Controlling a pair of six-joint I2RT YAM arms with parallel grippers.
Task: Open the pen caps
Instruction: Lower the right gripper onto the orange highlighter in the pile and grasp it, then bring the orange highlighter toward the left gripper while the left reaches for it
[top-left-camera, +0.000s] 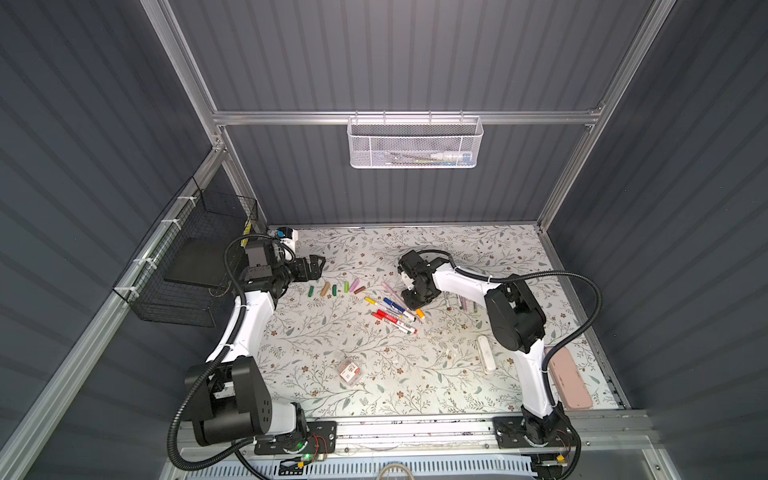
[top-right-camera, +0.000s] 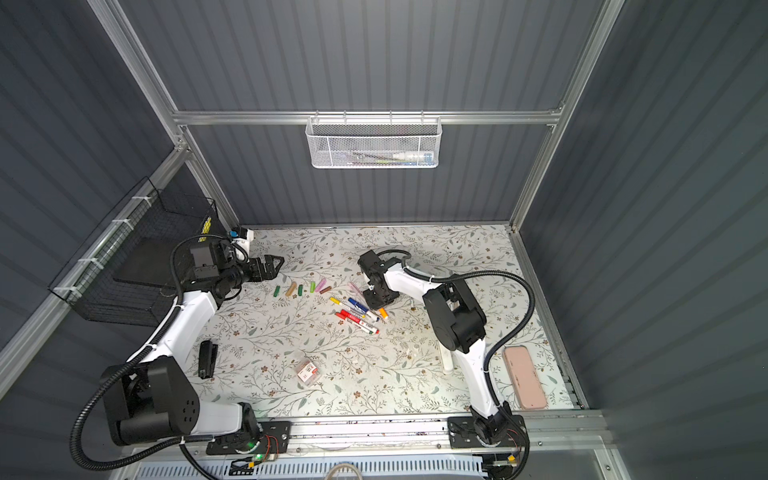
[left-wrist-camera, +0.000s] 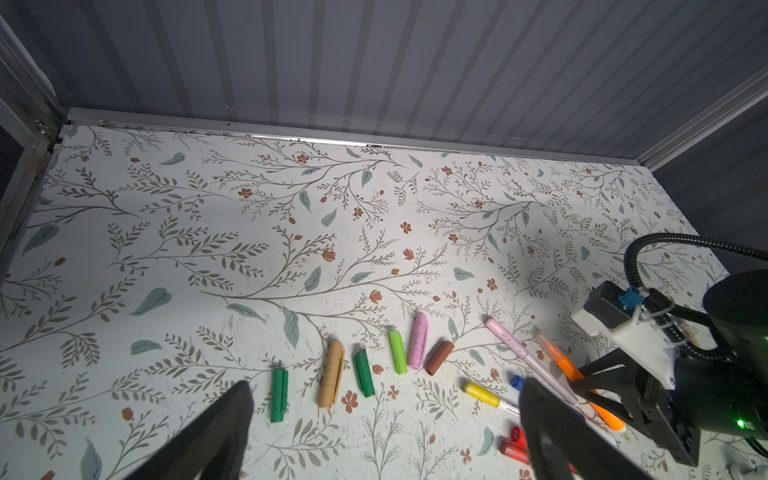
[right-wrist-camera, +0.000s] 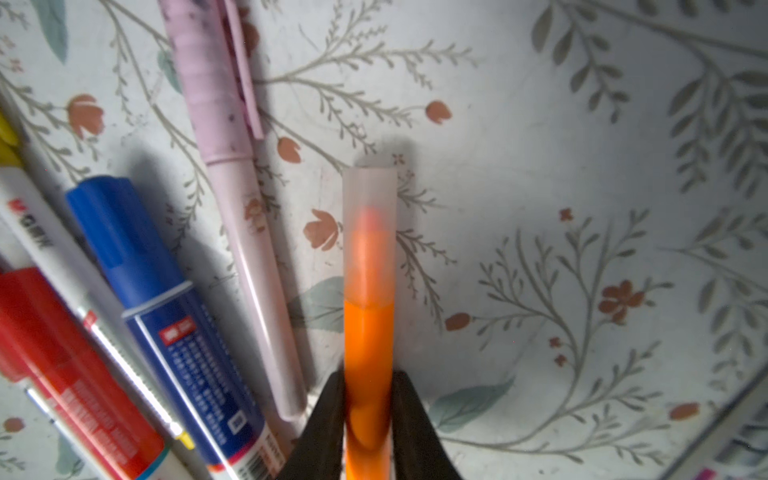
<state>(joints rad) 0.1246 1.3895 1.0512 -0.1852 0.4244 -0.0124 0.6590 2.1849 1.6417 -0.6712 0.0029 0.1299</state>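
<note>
Orange pen (right-wrist-camera: 368, 332) is clamped by right gripper (right-wrist-camera: 368, 399) | translucent cap (right-wrist-camera: 369, 216) is seated on the free end, pointed out past the jaws | left gripper (left-wrist-camera: 386, 390) is held wide open, empty, well apart, near loose pen caps (left-wrist-camera: 331, 374) | pull along pen axis judged needed

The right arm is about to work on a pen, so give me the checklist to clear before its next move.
1. Right gripper closed on the orange pen: ok.
2. Translucent cap still on that pen, sticking out past the grip: ok.
3. Left gripper open and empty: ok.
4. Left gripper lined up with the cap: not ok; it hovers by the row of loose caps.
5. Pink pen clear of the grip: cannot tell; its end lies close to the gripper.
6. Pen lifted off the table: cannot tell.
</note>
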